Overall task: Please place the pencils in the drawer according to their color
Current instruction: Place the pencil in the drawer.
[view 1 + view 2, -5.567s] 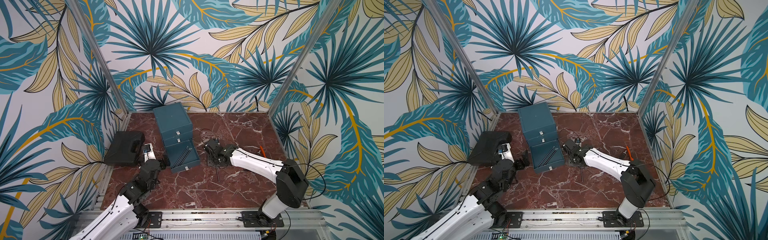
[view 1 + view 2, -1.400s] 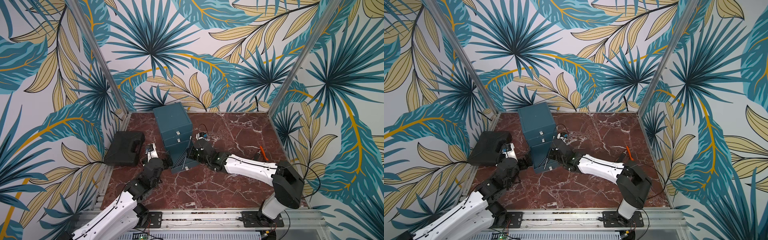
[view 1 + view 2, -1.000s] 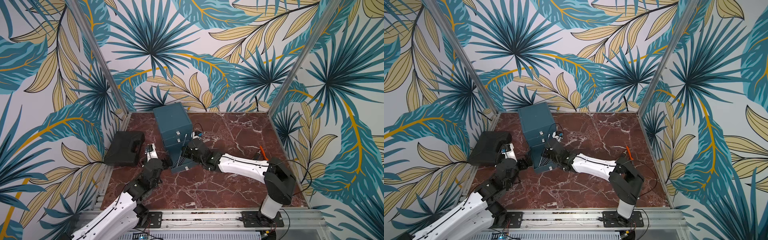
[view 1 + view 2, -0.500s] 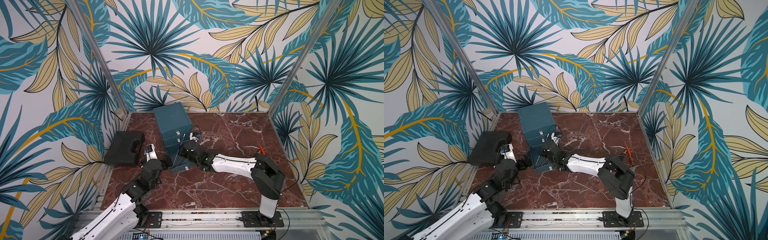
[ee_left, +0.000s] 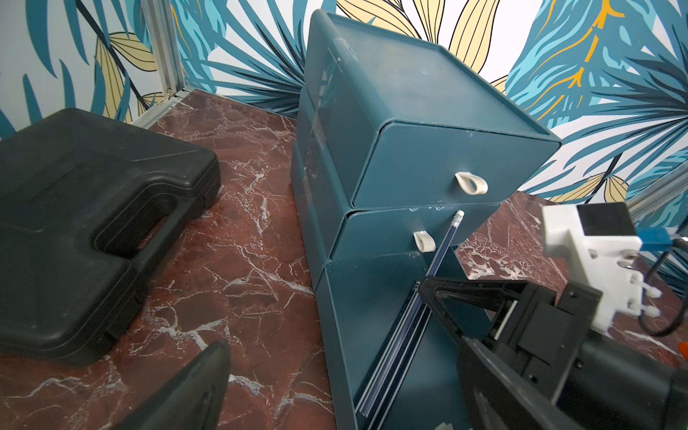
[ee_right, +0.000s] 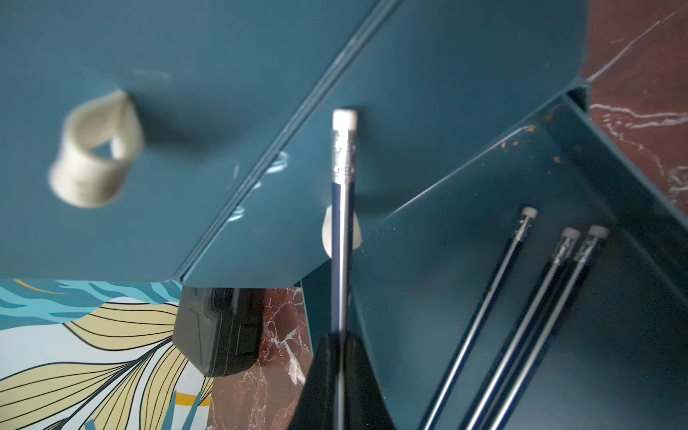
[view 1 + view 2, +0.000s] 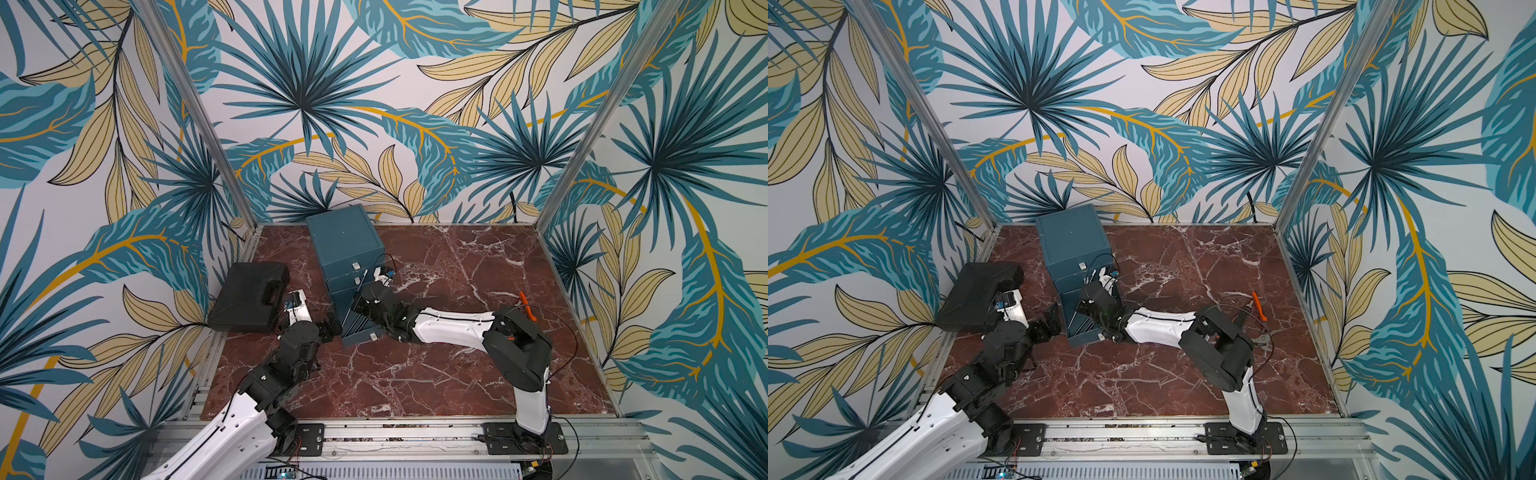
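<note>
The right claw [image 6: 339, 348] is pinched tight on a dark blue pencil [image 6: 342, 223] around its middle; the pencil slants upward, its white eraser end before the middle drawer's front, crossing that drawer's pull tab [image 5: 424, 241]; the teal drawer cabinet [image 7: 345, 237] stands at the back of the marble tabletop [image 7: 415, 374], its bottom drawer [image 6: 446, 298] pulled out with three dark pencils [image 6: 523, 324] lying in it side by side; the left claw [image 7: 331, 328] is spread wide and empty just beside the open drawer, near a black case [image 7: 249, 299]; an orange tool [image 7: 524, 300] lies well apart.
</note>
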Robot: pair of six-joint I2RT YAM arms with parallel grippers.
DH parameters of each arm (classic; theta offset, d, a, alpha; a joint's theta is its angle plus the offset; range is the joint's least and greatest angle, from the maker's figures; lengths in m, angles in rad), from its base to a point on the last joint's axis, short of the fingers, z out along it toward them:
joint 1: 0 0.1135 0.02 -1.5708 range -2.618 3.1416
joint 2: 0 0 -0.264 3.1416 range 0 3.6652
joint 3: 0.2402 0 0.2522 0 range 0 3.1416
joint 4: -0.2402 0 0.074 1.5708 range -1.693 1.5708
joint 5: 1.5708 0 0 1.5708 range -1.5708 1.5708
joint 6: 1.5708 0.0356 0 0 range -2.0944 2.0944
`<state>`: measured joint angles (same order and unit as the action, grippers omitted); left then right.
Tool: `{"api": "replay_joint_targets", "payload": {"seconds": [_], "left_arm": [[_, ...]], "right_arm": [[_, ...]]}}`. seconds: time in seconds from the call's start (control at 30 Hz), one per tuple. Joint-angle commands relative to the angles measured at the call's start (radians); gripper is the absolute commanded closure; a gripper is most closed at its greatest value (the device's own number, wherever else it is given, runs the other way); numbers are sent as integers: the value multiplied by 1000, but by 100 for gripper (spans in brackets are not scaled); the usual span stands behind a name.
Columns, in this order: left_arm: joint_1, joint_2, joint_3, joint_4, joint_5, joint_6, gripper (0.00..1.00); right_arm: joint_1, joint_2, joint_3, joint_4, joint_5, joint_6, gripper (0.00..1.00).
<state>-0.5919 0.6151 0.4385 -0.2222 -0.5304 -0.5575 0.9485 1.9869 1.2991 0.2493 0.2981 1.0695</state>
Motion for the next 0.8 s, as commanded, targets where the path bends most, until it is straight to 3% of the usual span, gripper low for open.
{"api": "replay_joint_targets", "payload": {"seconds": [0.0,0.37,0.77], "left_arm": [[6,-12,0,-14,4,-1,0],[7,-11,-4,-11,13,1,0],[7,-16,-11,-17,17,5,0]], "right_arm": [[3,20,23,-6,-2,8,100],[3,32,22,-18,-17,2,82],[2,22,24,-28,-29,-14,70]]}}
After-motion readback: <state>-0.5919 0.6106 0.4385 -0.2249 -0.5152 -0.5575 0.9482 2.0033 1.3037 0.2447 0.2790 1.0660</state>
